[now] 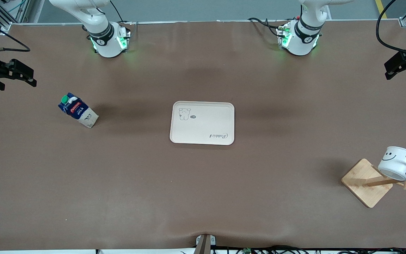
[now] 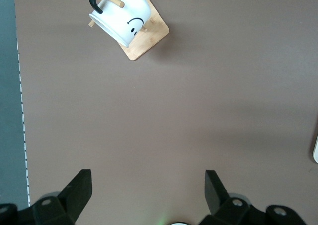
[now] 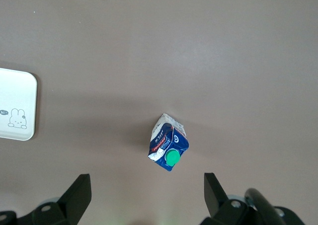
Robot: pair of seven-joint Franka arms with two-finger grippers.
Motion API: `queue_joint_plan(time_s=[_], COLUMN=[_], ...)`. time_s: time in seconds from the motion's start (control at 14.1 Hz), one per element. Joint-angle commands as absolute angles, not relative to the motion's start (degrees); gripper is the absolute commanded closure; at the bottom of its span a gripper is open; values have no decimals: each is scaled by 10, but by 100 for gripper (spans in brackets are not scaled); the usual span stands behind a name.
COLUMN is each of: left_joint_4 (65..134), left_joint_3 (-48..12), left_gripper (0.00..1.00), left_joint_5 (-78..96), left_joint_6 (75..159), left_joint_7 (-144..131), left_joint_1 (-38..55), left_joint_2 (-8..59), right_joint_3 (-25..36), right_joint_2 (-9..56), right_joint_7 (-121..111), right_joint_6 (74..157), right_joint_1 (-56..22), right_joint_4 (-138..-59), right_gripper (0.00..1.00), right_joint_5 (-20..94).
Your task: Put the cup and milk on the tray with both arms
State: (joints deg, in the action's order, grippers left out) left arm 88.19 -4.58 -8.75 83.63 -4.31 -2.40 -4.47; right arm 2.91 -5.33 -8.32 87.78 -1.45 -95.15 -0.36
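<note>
The cup (image 1: 397, 163) hangs by its black handle on a peg of a wooden rack at the left arm's end of the table; it also shows in the left wrist view (image 2: 121, 16). The milk (image 1: 78, 110) stands on the table at the right arm's end, also in the right wrist view (image 3: 169, 148). The tray (image 1: 206, 121) lies empty mid-table. My left gripper (image 2: 148, 178) is open and empty, high over bare table, well apart from the cup. My right gripper (image 3: 147, 180) is open and empty, high over the table beside the milk. Both grippers show in the front view.
The square wooden rack base (image 1: 365, 183) sits near the table's corner at the left arm's end. My black grippers (image 1: 12, 74) (image 1: 402, 63) reach in at both ends of the table. A corner of the tray (image 3: 17, 91) shows in the right wrist view.
</note>
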Motion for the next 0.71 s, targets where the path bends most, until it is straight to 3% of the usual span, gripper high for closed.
queue_joint_plan(time_s=[0.0, 0.64], left_joint_4=[884, 960], left_joint_3=[-47, -47], left_gripper=[0, 0], left_joint_5=[-84, 11], left_joint_6=[858, 1068], left_joint_7=[-44, -32], left_joint_1=[-33, -139], left_joint_2=[-43, -46], right_joint_3=[23, 23], right_joint_2=[-47, -47], right_joint_7=[-91, -91], right_joint_6=[869, 869], right_joint_1=[-4, -2], right_joint_4=[-940, -940], right_gripper=[0, 0], right_joint_5=[8, 10])
